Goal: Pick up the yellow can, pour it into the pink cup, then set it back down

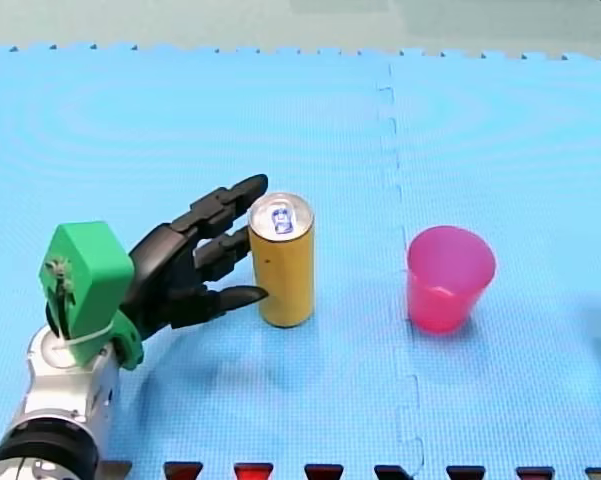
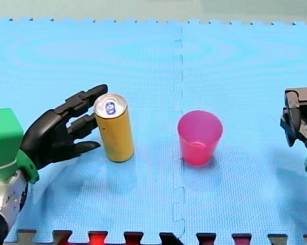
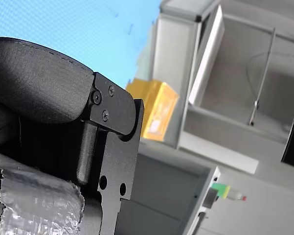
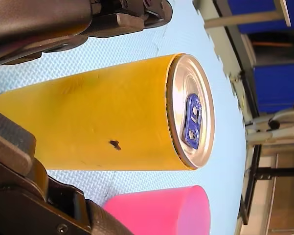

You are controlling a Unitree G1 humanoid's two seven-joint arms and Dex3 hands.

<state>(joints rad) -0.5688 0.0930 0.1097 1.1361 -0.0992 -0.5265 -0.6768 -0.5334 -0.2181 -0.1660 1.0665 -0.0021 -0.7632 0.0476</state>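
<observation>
While upright near the pink cup (image 1: 448, 280), yellow can (image 1: 283, 265) beside unclenched left hand (image 1: 185, 270); right hand (image 2: 299, 116) beyond cup, state unclear.

Yellow can (image 1: 283, 270): metal, painted body matt, bare silver lid (image 4: 191, 111) glossy. Pink cup (image 1: 448, 280): plastic, smooth, translucent, slight sheen. Mat (image 1: 180, 130): blue foam, matt, fine pebbled grain. Left hand (image 1: 175, 275): black plastic, matt. Wrist block (image 1: 88, 270): green plastic, smooth.
</observation>
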